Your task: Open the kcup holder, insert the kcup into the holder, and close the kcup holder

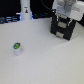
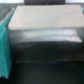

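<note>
The kcup holder (image 1: 62,27), a black box with two stacked fronts and pale slot handles, stands at the exterior view's upper right. Both fronts look pushed in. The white arm hangs right over it, and my gripper (image 1: 64,18) is down at the box's top edge; its pale fingers, teal on their inner sides, stand apart in front of the box. The kcup (image 1: 17,48), a small pale pod with a green top, stands alone on the white table far toward the exterior view's left. The wrist view is blurred: a glossy grey surface (image 2: 45,37) with a dark band beneath it, with a teal finger at the left and a bit of the other at the right edge.
A tall white bottle-shaped object (image 1: 25,10) stands at the back, on the exterior view's left. Dark clutter lines the back edge there. A teal finger (image 2: 4,45) fills one side of the wrist view. The white table (image 1: 45,60) spreads between kcup and holder.
</note>
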Available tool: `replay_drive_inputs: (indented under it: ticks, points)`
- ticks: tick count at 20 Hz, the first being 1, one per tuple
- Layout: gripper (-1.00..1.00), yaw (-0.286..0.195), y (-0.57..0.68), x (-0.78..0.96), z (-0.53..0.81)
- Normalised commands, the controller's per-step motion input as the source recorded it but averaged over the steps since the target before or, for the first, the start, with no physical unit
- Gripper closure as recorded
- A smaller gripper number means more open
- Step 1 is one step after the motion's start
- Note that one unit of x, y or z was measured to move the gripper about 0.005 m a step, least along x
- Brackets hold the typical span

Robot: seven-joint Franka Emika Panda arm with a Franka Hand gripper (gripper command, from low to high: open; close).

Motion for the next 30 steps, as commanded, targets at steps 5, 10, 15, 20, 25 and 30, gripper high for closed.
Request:
replay_drive_inputs:
  ticks: [5,10,15,20,25,30]
  points:
    - [1.0,0.05,-0.64,0.36,0.09]
    - [1.0,0.054,-0.82,0.27,0.05]
    - [1.0,0.052,-0.64,0.26,0.11]
    - [1.0,-0.051,-0.16,0.57,0.12]
    - [1.0,-0.087,-0.26,0.95,0.15]
    - [1.0,-0.093,-0.28,0.94,0.16]
